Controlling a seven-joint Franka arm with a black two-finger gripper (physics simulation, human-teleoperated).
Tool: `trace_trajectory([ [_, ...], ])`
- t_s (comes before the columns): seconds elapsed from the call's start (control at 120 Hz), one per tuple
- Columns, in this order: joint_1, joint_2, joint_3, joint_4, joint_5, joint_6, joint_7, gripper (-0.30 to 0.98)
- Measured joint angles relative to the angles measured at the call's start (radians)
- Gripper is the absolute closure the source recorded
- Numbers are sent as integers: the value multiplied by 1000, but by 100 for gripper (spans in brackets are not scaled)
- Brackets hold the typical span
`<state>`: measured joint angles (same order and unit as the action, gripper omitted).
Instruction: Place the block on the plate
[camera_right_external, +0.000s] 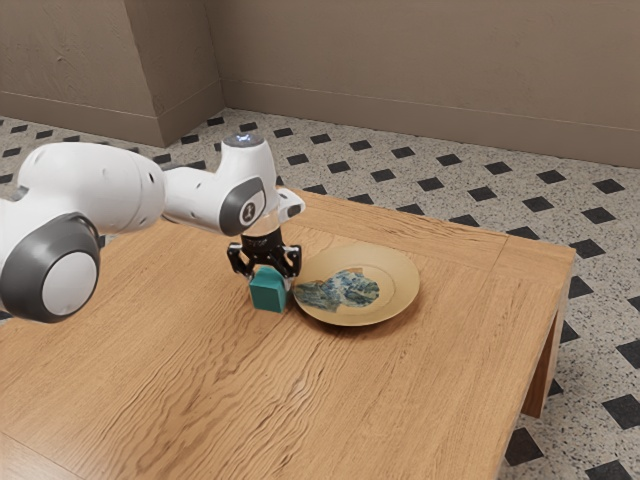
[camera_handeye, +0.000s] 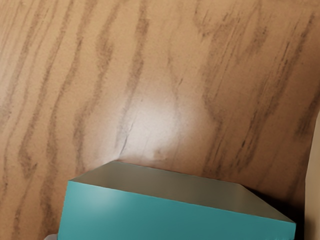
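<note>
Exterior view, left of centre: the block (camera_right_external: 268, 292) is at my gripper (camera_right_external: 269, 281); whether I have it grasped, I can't tell. The plate (camera_right_external: 399, 294) lies just beside it, toward the frame's right, where my carry should head.

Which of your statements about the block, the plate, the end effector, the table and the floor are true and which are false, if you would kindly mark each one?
1. The block is teal. True.
2. The block rests on the plate. False: it is beside the plate, toward the exterior view's left.
3. The table has a visible wood grain. True.
4. The end effector is over the middle of the plate. False: the end effector is down at the block.
5. The floor is speckled, with dark diamond shapes. True.
</note>
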<state>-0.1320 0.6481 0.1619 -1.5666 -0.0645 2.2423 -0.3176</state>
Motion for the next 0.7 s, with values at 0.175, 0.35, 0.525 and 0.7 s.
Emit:
trace_trajectory([
  [0.175,0,-1,0,0,2,4,-10,30],
  [0.35,0,-8,0,0,7,5,-19,33],
  [0.525,0,-44,22,8,18,-12,-27,35],
  [0.7,-57,-88,25,62,33,-56,-32,32],
])
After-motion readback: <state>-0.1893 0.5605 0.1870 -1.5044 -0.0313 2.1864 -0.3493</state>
